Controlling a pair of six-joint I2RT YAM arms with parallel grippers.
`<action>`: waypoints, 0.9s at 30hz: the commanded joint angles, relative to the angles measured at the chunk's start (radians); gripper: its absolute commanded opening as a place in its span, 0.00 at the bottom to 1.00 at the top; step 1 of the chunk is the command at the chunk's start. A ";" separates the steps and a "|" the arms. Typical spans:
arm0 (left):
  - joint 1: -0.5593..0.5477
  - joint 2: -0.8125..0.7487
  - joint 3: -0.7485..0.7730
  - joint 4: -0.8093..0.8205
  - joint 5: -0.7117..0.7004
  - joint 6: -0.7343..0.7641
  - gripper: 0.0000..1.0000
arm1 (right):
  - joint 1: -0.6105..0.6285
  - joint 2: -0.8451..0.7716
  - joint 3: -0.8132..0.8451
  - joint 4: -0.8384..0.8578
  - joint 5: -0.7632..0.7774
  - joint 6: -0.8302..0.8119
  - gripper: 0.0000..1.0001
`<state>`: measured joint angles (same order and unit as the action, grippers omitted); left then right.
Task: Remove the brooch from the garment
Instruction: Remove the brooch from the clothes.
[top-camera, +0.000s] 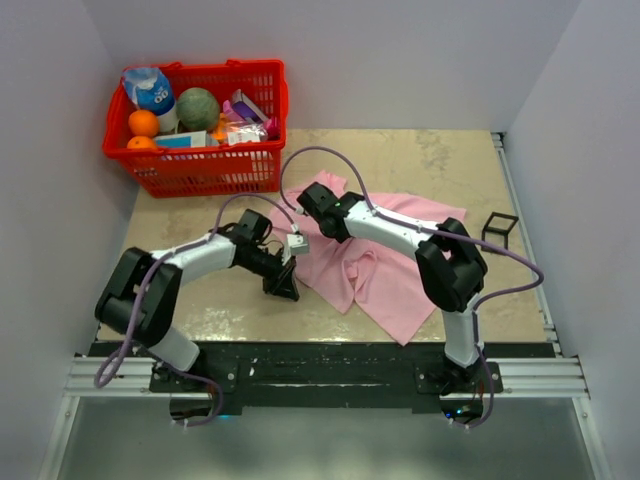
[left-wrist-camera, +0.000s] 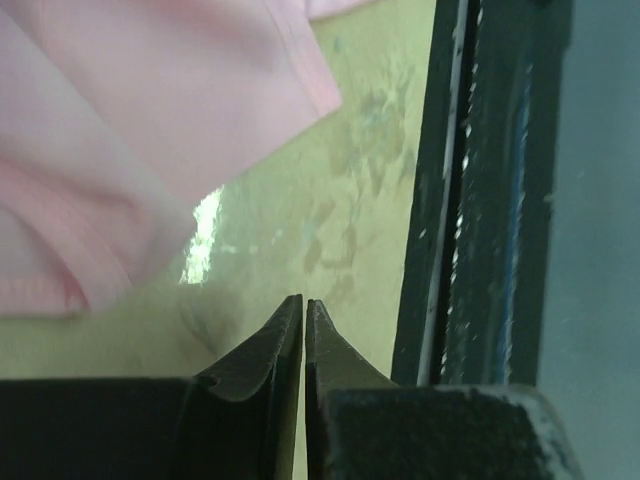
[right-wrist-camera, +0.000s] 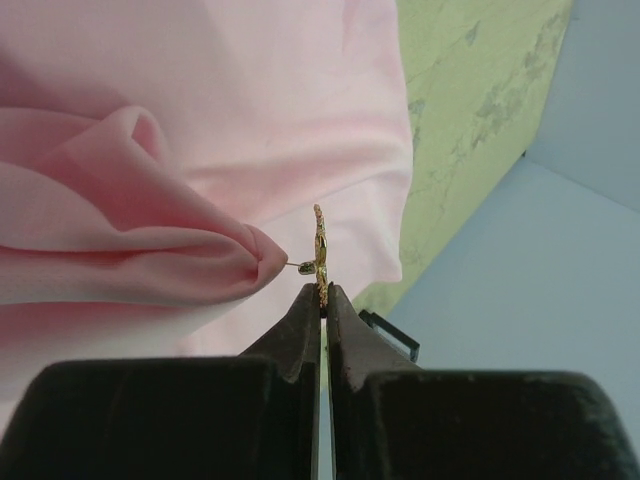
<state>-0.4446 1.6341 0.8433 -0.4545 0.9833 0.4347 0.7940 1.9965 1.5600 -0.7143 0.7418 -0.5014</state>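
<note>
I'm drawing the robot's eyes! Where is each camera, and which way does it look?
Top camera: above and behind the arms, looking down at table, pink shirt, red basket; left arm and right arm show whole.
Left wrist camera: on the left arm, looking past the left gripper at table and shirt; only fingers show.
Right wrist camera: on the right arm, looking past the right gripper pinching the brooch, pinned in the shirt.
Shared: every view shows the shirt.
</note>
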 joint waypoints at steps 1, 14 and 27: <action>-0.008 -0.149 -0.044 -0.021 -0.155 0.214 0.11 | -0.007 -0.030 -0.011 -0.024 -0.001 0.040 0.00; -0.454 -0.228 -0.213 0.767 -0.929 0.235 0.18 | -0.006 0.045 0.005 0.230 0.130 -0.196 0.00; -0.510 0.110 -0.030 0.515 -0.956 0.407 0.16 | -0.006 0.021 -0.080 0.220 0.137 -0.192 0.00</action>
<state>-0.9432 1.6970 0.7509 0.1925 0.0177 0.7586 0.7883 2.0430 1.5135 -0.5167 0.8474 -0.6884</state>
